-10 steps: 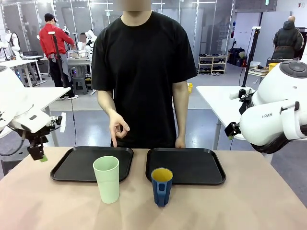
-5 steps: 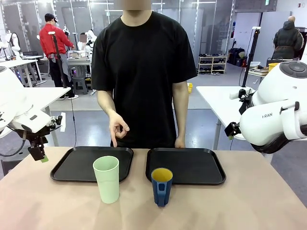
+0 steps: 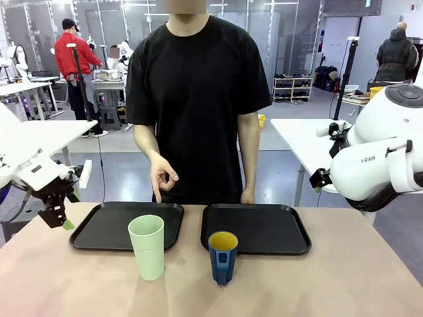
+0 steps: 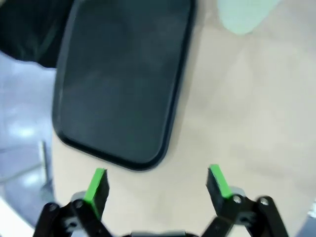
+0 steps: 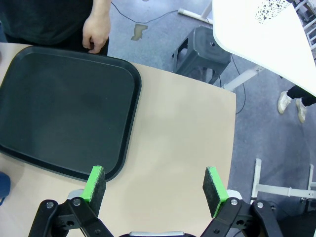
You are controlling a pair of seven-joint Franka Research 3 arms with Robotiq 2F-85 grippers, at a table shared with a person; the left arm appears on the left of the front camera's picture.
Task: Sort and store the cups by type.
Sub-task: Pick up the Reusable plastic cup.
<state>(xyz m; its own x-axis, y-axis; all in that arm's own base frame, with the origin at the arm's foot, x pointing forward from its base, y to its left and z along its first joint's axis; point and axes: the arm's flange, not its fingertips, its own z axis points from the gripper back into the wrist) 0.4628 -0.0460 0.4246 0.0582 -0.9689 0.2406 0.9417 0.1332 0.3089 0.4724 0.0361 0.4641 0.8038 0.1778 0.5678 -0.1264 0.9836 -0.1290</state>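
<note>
The cups stand upright on the tan table (image 3: 344, 284), on the robot's side of two black trays and touching neither.

At the far left, the left arm reaches in low over the table's left edge, wrist angled down, with the left gripper (image 3: 61, 222) hanging just beside the outer corner of the left tray (image 3: 106, 228). Its wrist view is blurred, but the green-padded fingers (image 4: 98, 183) stand wide apart with nothing between them, over bare table next to the tray's rounded corner.

Above the far rim of this tray the person's right hand (image 3: 162, 177) hangs with thumb and forefinger curled together and a finger pointing down.

The tall mint-green tumbler (image 3: 147, 247) stands just in front of the left tray's near right corner. To its right, apart from it, is the dark blue mug (image 3: 223, 257), yellow-orange inside, just before the near left corner of the right tray (image 3: 264, 228).

The person's left hand (image 3: 248, 196) hangs straight down at that tray's far edge.

At the right, the right arm (image 3: 377, 165) is held high beyond the table's side. In its wrist view the right gripper (image 5: 154, 185) looks down on the table beside the right tray, jaws spread wide and empty.
</note>
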